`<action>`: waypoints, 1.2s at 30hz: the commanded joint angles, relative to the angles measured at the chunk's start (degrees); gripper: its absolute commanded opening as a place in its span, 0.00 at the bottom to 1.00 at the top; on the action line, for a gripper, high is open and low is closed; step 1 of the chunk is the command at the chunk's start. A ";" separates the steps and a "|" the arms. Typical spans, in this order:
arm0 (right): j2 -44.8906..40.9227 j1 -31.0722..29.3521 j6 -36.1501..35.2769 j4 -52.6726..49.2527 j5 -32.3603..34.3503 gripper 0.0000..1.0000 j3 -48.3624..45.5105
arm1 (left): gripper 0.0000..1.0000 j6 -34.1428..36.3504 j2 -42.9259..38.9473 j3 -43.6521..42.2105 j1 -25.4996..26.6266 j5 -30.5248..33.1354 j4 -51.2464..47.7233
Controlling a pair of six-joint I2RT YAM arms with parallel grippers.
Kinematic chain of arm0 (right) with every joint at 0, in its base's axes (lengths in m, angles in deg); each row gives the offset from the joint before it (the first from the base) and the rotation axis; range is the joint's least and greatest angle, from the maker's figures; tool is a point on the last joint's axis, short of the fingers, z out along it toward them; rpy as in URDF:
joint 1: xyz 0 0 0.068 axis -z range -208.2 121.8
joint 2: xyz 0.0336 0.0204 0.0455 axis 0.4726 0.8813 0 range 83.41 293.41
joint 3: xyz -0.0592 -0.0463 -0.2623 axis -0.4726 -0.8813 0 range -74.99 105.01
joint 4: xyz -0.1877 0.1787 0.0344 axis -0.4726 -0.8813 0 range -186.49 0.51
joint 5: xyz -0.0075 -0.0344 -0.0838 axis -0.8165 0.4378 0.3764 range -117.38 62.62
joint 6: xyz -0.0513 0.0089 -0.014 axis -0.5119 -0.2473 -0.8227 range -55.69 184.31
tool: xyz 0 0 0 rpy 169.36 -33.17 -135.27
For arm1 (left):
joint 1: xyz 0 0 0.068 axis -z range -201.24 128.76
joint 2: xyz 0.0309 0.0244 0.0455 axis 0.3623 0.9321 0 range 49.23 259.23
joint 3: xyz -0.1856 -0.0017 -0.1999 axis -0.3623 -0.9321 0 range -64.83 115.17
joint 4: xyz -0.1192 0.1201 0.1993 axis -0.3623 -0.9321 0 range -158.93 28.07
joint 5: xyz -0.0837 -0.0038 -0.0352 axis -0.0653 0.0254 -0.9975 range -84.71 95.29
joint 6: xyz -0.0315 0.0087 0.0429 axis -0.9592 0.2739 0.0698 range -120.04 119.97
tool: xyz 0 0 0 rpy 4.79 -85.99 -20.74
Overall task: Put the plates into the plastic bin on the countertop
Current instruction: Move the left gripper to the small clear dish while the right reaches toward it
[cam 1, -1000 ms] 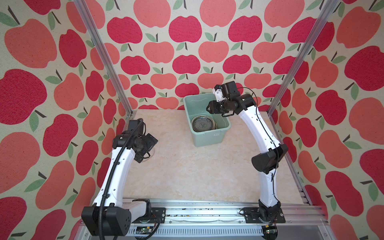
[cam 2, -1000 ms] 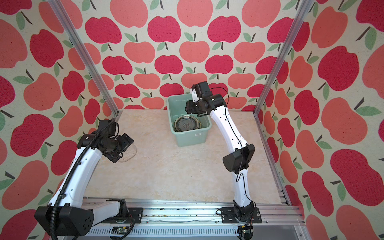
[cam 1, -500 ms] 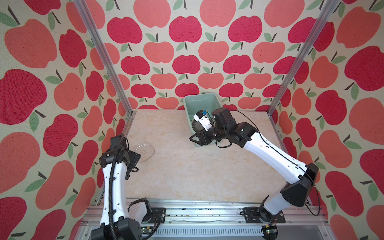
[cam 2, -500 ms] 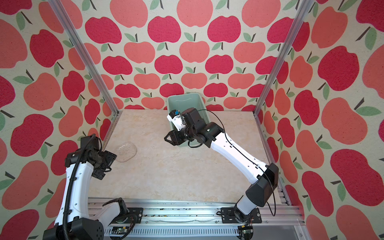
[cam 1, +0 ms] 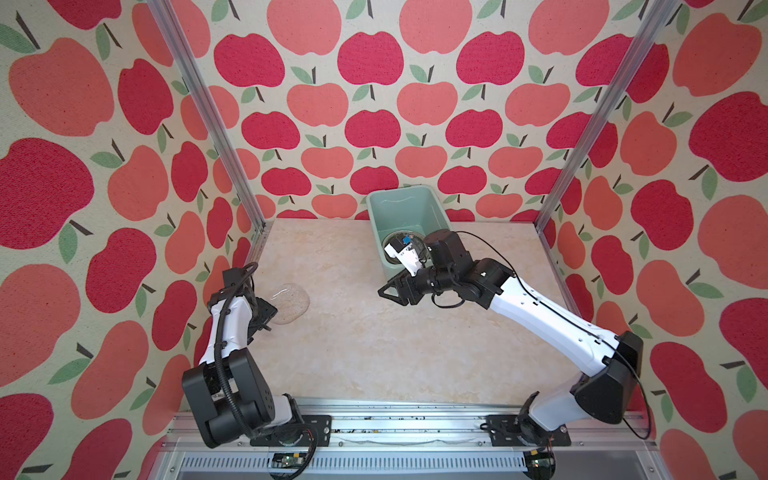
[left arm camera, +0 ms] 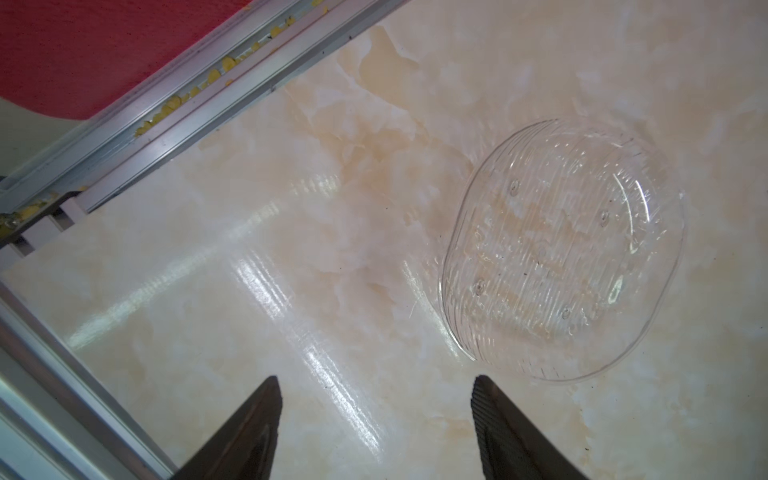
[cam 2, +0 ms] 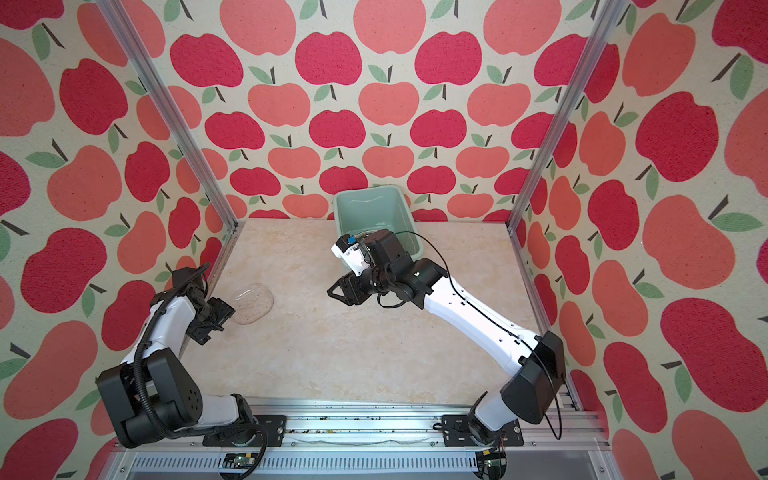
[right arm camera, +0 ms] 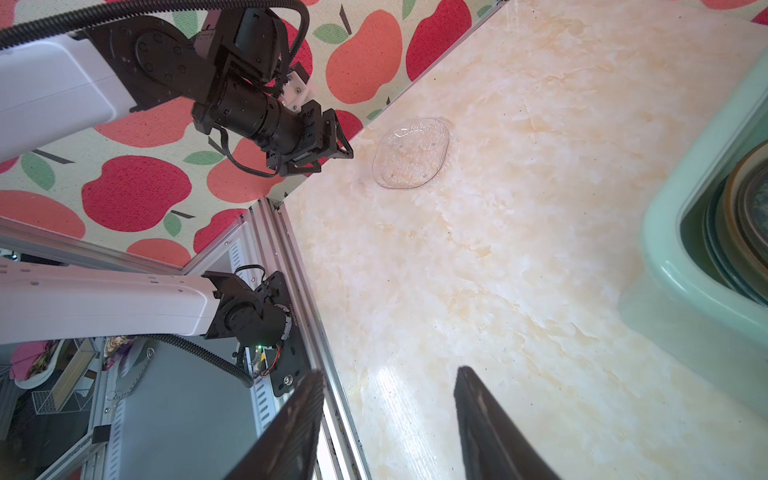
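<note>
A clear glass ribbed plate (cam 1: 289,302) (cam 2: 252,302) lies flat on the beige countertop (cam 1: 374,353) near the left wall. My left gripper (cam 1: 266,316) (left arm camera: 374,382) hovers just beside its near-left edge, open, with nothing between the fingers; one fingertip (left arm camera: 484,386) is close to the plate's rim (left arm camera: 561,266). The mint-green plastic bin (cam 1: 409,208) (right arm camera: 681,266) stands at the back centre with stacked plates (cam 1: 392,245) (right arm camera: 744,216) inside. My right gripper (cam 1: 388,291) (right arm camera: 388,374) hangs open and empty in front of the bin, pointing left towards the glass plate (right arm camera: 411,153).
Aluminium rails (left arm camera: 166,112) edge the countertop along the left wall and the front (cam 1: 395,415). Apple-patterned walls close in the left, back and right. The right forearm (cam 1: 540,316) crosses the right half of the table.
The right arm has swung from above the bin down to the front of it, towards the middle. The left gripper has drawn back off the glass plate and its jaws have narrowed.
</note>
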 commanded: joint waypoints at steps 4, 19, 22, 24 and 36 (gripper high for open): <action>2.08 -0.15 1.72 1.90 -2.23 0.54 0.47 | 0.66 5.89 7.82 3.88 -0.38 -5.41 6.85; 6.06 0.11 2.99 0.32 -2.50 0.52 3.67 | 0.33 7.35 16.76 5.68 0.37 -6.22 9.88; 6.60 0.20 3.07 -0.35 -2.53 0.52 4.48 | 0.28 7.18 17.18 4.89 0.32 -6.03 10.79; 7.11 0.29 2.91 -1.04 -2.53 0.52 5.41 | 0.24 7.10 17.35 4.35 0.33 -5.99 11.20; 7.78 0.38 2.78 -3.71 -0.63 0.52 8.60 | 0.01 6.83 17.73 2.37 -0.11 -5.77 13.18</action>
